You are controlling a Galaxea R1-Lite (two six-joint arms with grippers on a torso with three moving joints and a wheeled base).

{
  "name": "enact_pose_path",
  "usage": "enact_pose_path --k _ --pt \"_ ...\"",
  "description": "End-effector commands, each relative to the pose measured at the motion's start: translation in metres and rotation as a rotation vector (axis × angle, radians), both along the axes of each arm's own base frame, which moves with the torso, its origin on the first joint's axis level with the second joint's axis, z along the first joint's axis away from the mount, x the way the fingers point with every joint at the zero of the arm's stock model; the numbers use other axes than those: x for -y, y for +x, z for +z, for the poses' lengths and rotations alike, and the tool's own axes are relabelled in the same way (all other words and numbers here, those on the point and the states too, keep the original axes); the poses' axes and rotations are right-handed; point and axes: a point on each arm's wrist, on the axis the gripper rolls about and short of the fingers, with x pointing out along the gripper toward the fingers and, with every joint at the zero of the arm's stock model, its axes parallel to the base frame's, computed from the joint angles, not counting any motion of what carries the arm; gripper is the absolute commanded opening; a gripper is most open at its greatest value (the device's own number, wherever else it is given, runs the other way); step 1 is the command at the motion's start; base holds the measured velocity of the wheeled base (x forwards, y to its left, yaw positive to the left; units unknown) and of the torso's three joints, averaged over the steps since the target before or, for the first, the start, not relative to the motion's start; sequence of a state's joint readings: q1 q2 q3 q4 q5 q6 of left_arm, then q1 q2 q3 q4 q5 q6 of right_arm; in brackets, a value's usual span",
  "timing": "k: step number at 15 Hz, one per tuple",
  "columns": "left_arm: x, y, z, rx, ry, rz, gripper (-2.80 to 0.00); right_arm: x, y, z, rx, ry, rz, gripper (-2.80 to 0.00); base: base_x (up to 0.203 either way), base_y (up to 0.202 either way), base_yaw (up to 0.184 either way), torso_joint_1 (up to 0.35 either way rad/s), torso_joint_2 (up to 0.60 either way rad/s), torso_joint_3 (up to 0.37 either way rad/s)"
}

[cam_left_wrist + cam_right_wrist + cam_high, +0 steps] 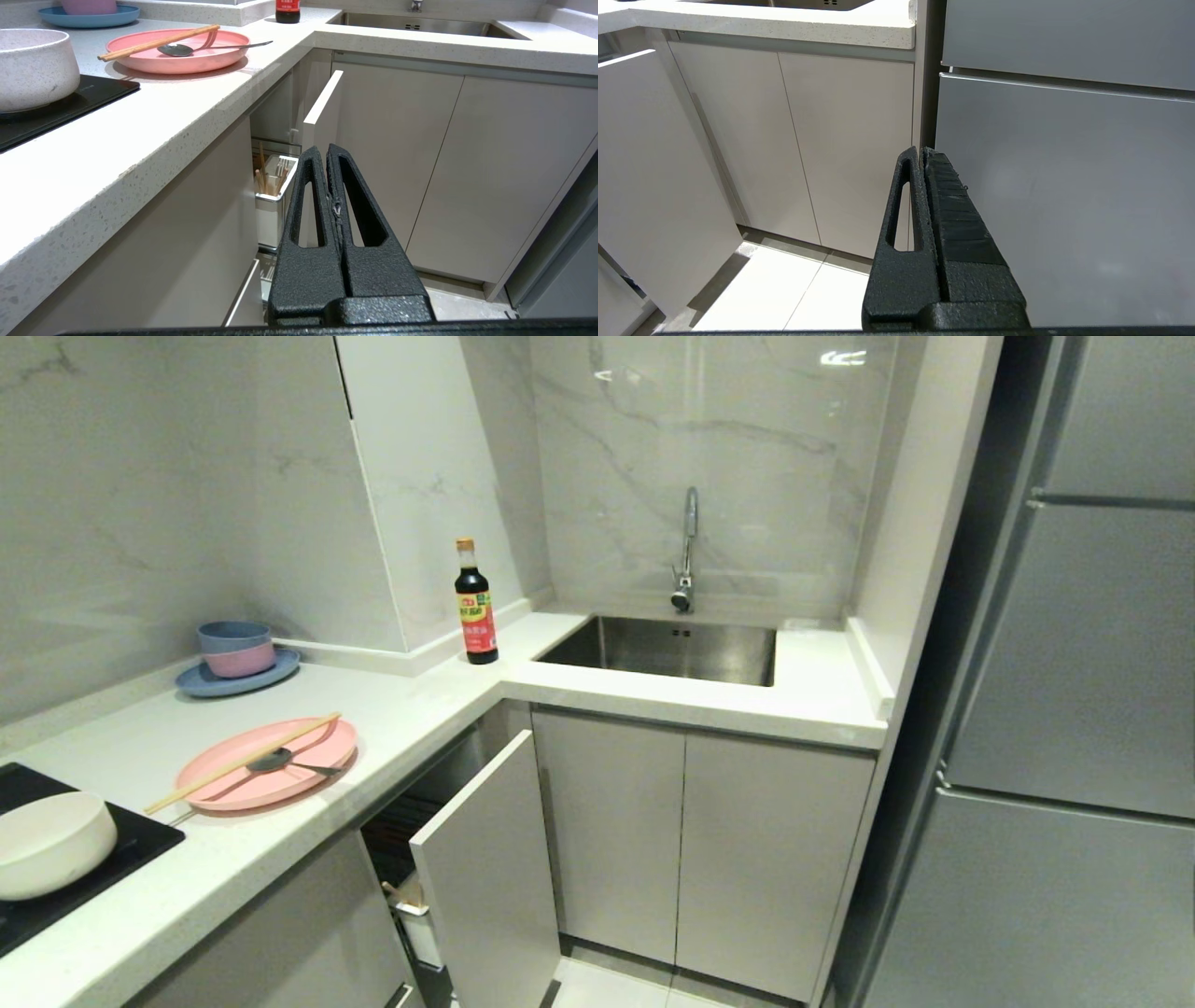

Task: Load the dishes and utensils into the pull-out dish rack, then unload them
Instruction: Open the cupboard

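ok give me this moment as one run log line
stage: nothing loaded | salmon-pink plate on counter, wooden chopsticks and grey spoon on it | pull-out dish rack open | left gripper shut | right gripper shut

Brightness: even indoor light is filling the kitchen, the countertop (392,709) reading bright white.
Glare: overhead lamps are reflecting as streaks high on the marble wall (747,429).
Shadows: the rack (411,859) opening is sitting dark; a soft shadow is falling under the plate (177,53).
Distortion: straight edges are leaning toward the head view's borders.
Focus: all three views are staying sharp.
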State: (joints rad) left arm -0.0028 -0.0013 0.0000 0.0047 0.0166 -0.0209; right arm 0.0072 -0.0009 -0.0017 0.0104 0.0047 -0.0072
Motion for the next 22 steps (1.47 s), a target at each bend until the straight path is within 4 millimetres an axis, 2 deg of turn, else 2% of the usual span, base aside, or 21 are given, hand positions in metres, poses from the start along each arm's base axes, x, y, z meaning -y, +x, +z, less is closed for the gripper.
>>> enact_pose_path --k 1,15,22 --pt "0.0000 0.0002 -0.0004 -0.003 -0.001 0.000 -2.80 0.0000 0.0000 -0.0001 0.000 0.000 0.001 -2.80 0.000 0.000 0.000 0.000 0.00 0.000" --pt "0.0000 0.0002 -0.0004 -0.003 -0.001 0.000 -2.80 0.0000 0.0000 -0.0001 0.000 0.001 0.000 -2.80 0.000 0.000 0.000 -0.166 0.44 0.266" --pt "0.0000 0.0002 -0.0004 -0.003 -0.001 0.001 -2.80 0.0000 0.0000 -0.0001 0.000 0.001 0.000 -2.80 0.000 0.000 0.000 -0.024 0.07 0.050"
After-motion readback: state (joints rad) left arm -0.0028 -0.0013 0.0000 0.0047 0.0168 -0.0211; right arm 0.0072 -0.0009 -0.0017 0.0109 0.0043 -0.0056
